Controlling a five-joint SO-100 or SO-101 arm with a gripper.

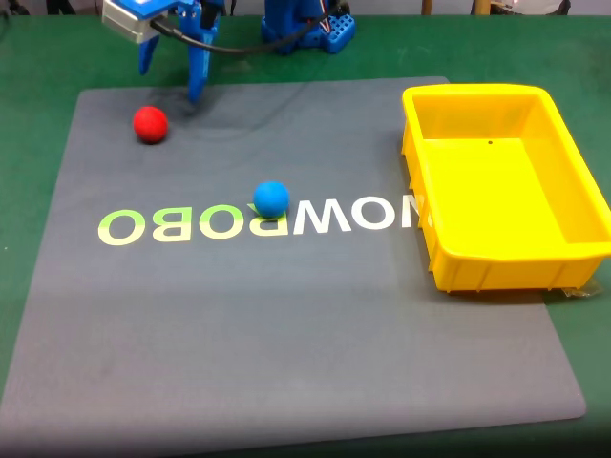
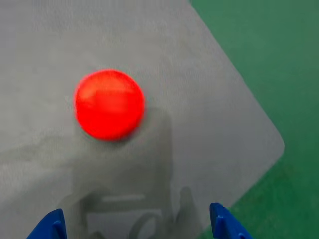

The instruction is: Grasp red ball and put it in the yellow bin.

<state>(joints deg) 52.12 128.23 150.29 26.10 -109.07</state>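
Gripper [image 1: 172, 84], blue, fingers spread apart and holding nothing, poised above the far left corner of the grey mat [image 1: 286, 315]. Red ball [image 1: 150, 124] lies on the mat just beside it; in the wrist view the ball [image 2: 109, 104] sits ahead of the fingertips. Blue ball [image 1: 271, 198] mid-mat; yellow bin [image 1: 573, 172] at the right edge, well apart.

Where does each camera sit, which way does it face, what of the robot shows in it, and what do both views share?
Fixed view: stands opposite the arm's base, looking down across the grey mat at the blue ball and yellow bin; the gripper shows at the top.
Wrist view: rides on the arm, looking down at the mat; two blue fingertips enter from below.
Shared: the red ball.
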